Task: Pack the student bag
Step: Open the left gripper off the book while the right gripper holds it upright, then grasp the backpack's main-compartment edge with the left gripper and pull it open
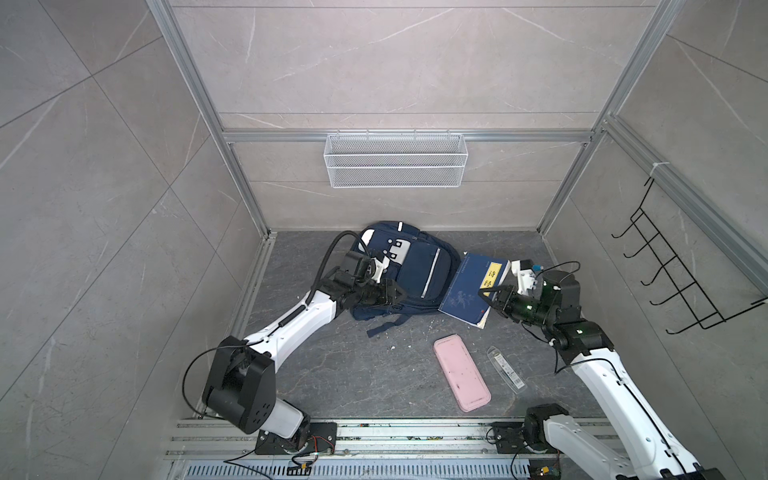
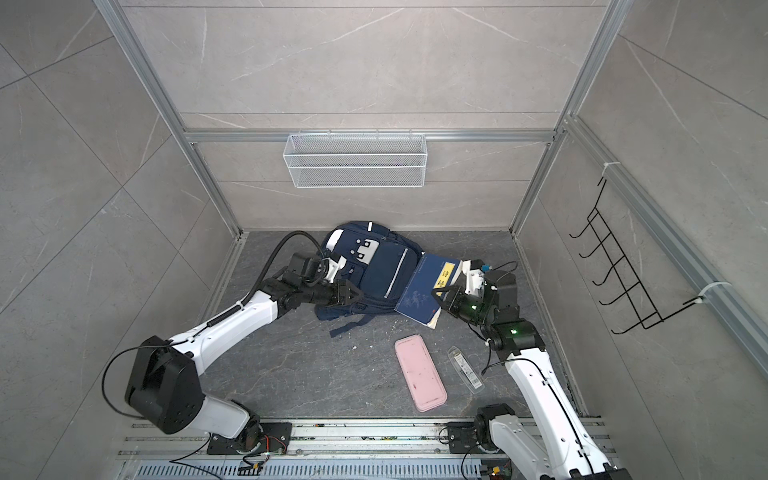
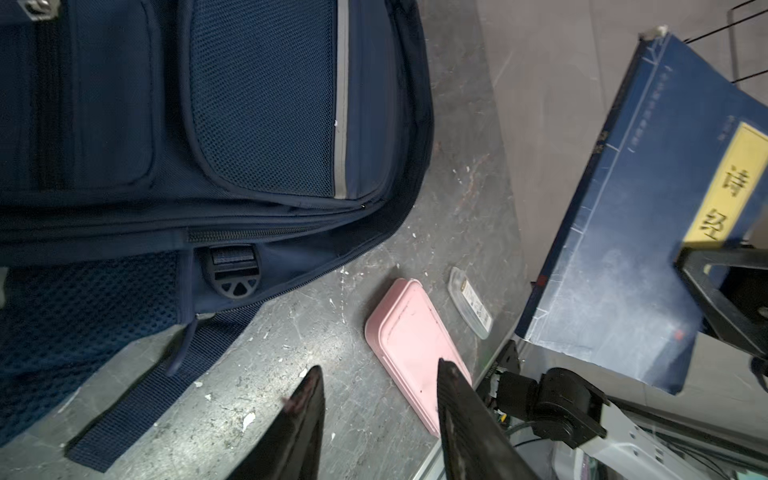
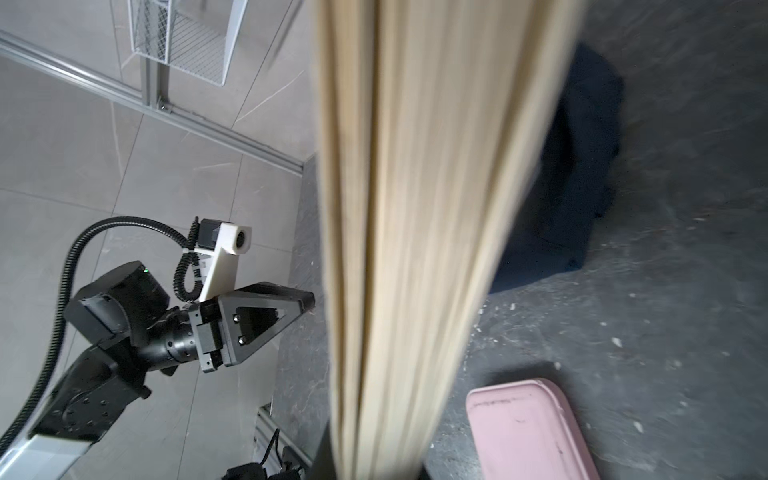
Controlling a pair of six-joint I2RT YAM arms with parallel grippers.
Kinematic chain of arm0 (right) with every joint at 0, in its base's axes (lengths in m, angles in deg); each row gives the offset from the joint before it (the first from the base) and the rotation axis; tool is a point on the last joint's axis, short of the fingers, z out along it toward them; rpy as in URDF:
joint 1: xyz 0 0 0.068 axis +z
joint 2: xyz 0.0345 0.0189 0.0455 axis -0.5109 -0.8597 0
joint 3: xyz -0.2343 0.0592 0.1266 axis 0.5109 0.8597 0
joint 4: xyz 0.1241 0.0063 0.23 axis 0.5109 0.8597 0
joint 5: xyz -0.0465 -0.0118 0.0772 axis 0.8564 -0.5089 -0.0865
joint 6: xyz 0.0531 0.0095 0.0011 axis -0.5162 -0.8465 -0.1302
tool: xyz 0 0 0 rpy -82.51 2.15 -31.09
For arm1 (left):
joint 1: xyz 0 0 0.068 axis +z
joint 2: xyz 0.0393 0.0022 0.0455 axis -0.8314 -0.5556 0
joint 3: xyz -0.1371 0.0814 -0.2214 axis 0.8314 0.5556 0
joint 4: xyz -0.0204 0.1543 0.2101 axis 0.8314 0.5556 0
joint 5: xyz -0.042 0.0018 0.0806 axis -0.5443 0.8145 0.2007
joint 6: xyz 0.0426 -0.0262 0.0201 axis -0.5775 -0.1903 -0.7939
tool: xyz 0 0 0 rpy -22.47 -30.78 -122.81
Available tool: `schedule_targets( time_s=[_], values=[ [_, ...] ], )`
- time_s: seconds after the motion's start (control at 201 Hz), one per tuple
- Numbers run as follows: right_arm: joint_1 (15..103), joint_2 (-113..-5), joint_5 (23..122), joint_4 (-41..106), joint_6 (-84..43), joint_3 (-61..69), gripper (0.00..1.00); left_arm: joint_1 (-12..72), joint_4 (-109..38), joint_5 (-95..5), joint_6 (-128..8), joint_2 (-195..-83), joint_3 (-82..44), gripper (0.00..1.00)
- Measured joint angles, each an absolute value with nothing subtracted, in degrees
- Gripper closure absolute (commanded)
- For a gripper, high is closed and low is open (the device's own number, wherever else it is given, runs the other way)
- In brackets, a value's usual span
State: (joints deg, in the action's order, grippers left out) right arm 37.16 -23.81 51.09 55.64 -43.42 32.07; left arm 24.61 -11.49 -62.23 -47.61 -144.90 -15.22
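The packing looks to be at an early stage. The student bag (image 1: pixel 409 270) lies flat on the tabletop (image 1: pixel 353 374), close to the middle of the back edge, with its front pockets facing up. No open mouth shows in any view. The zip (image 3: pixel 232 235) seen from the left wrist looks closed, so I judge that nothing has gone in yet (the inside cannot be seen, so this is not certain).

The right pincer (image 1: pixel 487 292) is clamped on the right long edge of a blue book (image 1: pixel 471 286) with a yellow label. It holds the book tilted, with 1 long edge just beside the bag's right side. Whether that edge touches the bag, or the book's low corner rests on the tabletop, I cannot tell. The left pincer (image 3: pixel 378 365) sits at the side of the bag that faces the front edge, its jaws part open with nothing between them.

2 more things lie on the tabletop, side by side toward the front right corner and well apart from the bag: a pink case (image 1: pixel 461 372) and a slim clear pack (image 1: pixel 505 370).

By my reckoning almost everything is left to do: opening the bag, sliding the book in, adding the other 2 things and closing the zip.
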Motion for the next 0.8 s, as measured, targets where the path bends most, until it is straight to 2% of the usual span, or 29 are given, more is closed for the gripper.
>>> schedule_targets(
  time_s=[0.483,0.796],
  values=[
    [27.4,-22.8,52.6,67.8,-40.0,31.9,1.0,9.9,13.0,-31.5,-62.3,-179.3,-60.5,0.5],
    [25.7,-21.2,52.4,70.3,-37.9,32.0,1.0,5.9,20.0,-20.9,-68.4,-191.7,-72.6,0.49]
  ],
)
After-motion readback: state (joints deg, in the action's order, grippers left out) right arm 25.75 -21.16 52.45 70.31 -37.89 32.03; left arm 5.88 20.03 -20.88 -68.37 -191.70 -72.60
